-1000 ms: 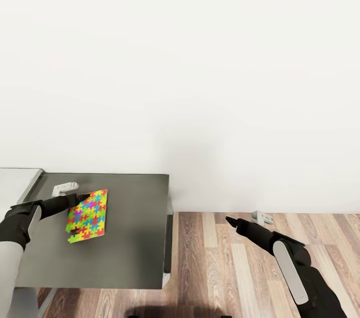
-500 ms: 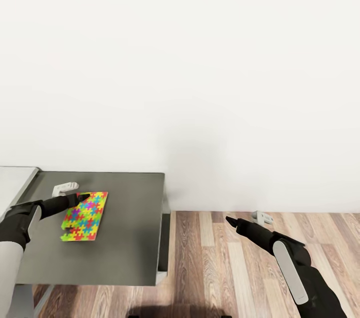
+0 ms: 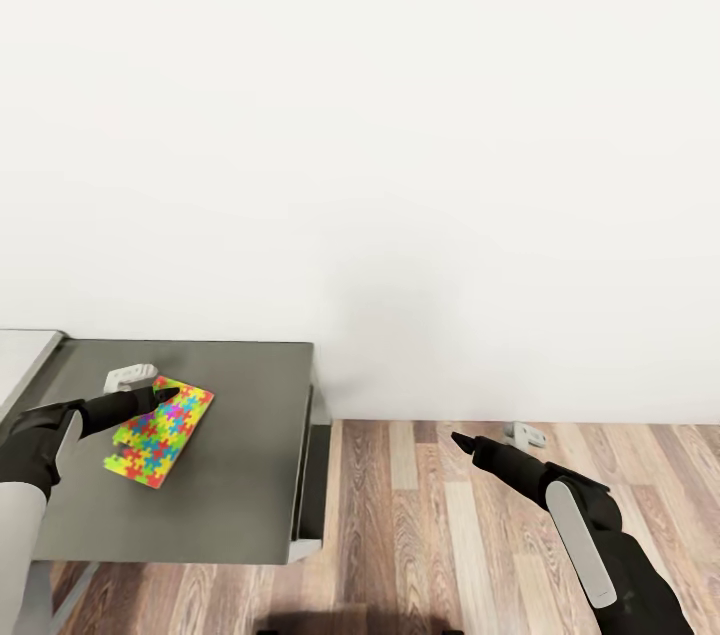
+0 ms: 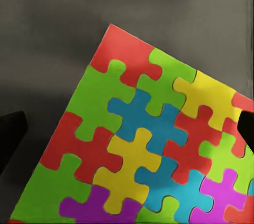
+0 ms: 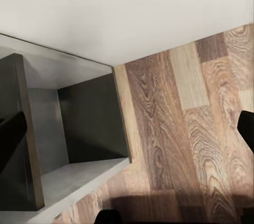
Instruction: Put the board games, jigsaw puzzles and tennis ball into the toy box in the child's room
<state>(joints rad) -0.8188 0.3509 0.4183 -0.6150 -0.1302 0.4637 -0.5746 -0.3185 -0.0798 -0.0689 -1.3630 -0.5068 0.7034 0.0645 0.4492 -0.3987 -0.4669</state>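
the left pincer [image 3: 160, 393] is over the dark tabletop [image 3: 240, 475] and holds a puzzle [image 3: 158, 431] by its far edge. the puzzle is full of bright pieces: red, green, blue, yellow and pink. it is near the far left corner of the tabletop and sits tilted, with its near end lower. i cannot tell if that end touches the tabletop. in the left wrist view the puzzle [image 4: 153, 144] is very close, with the dark tabletop [image 4: 47, 28] behind it, and the two black fingers show far apart at the sides, one finger [image 4: 10, 139] beside the puzzle and the other on its edge. so the pincer looks wide open around the puzzle, and i cannot tell how tight the hold is.

a small white part of the left arm shows just past the left pincer.

the right pincer [image 3: 462, 441] hangs over the wood floor [image 3: 450, 535], off to the right of the tabletop, and holds nothing. in the right wrist view its fingers sit far apart, so it is open. that view looks at the floor [image 5: 180, 128], the white wall [image 5: 127, 7] and a dark shelf [image 5: 79, 128] under the tabletop.

another small white part like it is on the right arm.
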